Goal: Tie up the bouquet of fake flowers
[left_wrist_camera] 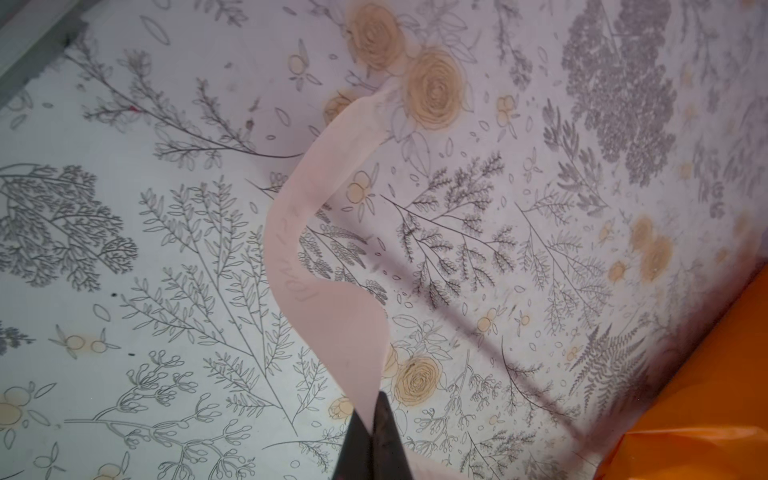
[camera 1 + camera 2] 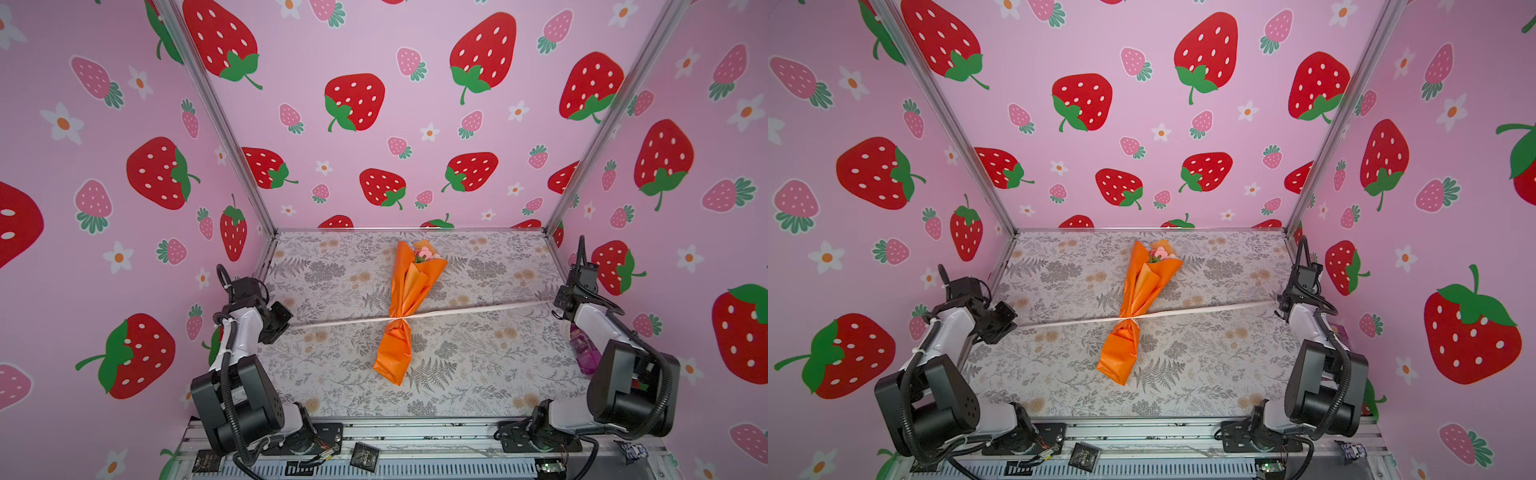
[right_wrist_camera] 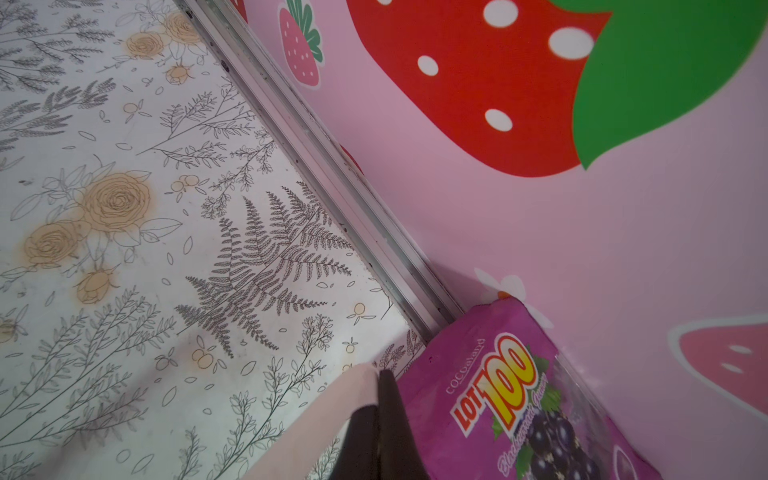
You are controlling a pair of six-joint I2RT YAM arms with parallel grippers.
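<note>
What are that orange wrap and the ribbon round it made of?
The orange wrap looks like thin paper or plastic film, slightly glossy, sharply creased. The ribbon seems a thin, smooth fabric or paper strip, pale cream; it curls freely.

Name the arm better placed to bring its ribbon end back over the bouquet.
Left, probably: left gripper holds ribbon with spare tail over the table; right gripper sits by the wall and candy bag.

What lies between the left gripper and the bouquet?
A taut cream ribbon, from the left gripper to its knot on the orange-wrapped bouquet of fake flowers, seen in both top views.
</note>
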